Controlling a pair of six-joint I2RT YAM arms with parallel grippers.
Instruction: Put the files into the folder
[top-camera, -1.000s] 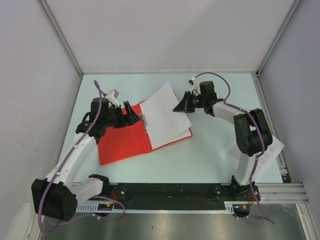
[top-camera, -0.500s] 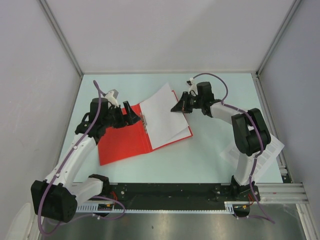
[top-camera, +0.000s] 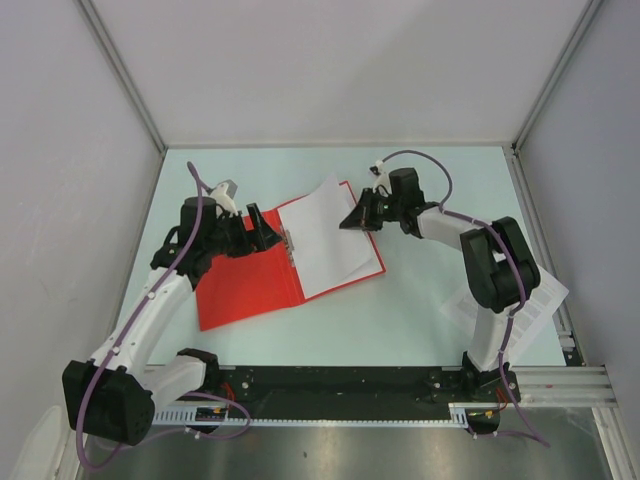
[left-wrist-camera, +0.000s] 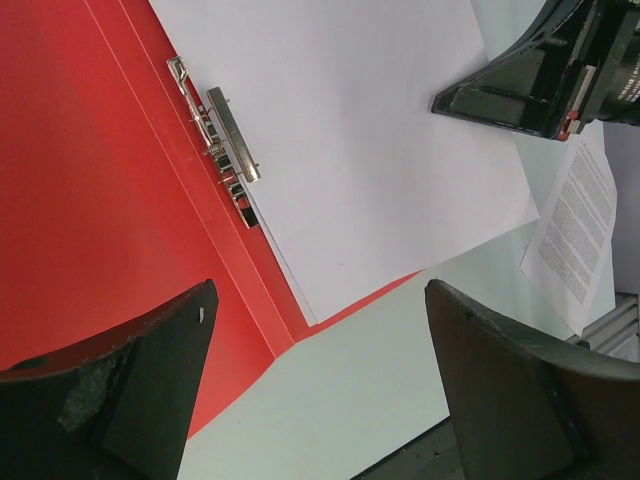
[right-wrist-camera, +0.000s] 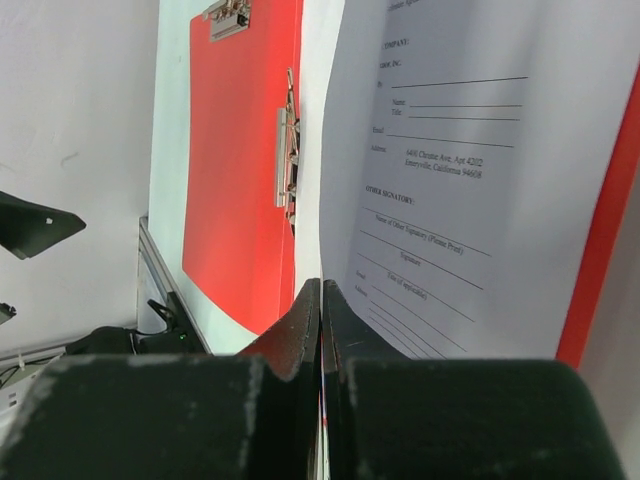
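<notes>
The red folder (top-camera: 245, 285) lies open on the table, its metal clip (left-wrist-camera: 225, 140) along the spine. The files (top-camera: 325, 235), white printed sheets, rest on its right half. My right gripper (top-camera: 347, 220) is shut on the far right edge of the files (right-wrist-camera: 450, 180), which rise slightly there, and its jaws (right-wrist-camera: 321, 290) are pressed together on the paper. My left gripper (top-camera: 262, 228) hovers open over the folder's spine, near the clip. Its fingers (left-wrist-camera: 120, 400) stand wide apart with nothing between them.
Another printed sheet (top-camera: 545, 300) lies at the table's right edge behind the right arm's base, also seen in the left wrist view (left-wrist-camera: 580, 230). Grey walls enclose the table on three sides. The arm bases sit on the black rail at the near edge.
My right gripper has moved left with the files' edge, sliding the sheets further onto the folder's right half. A red strip now shows at the right edge. The left arm has not moved.
</notes>
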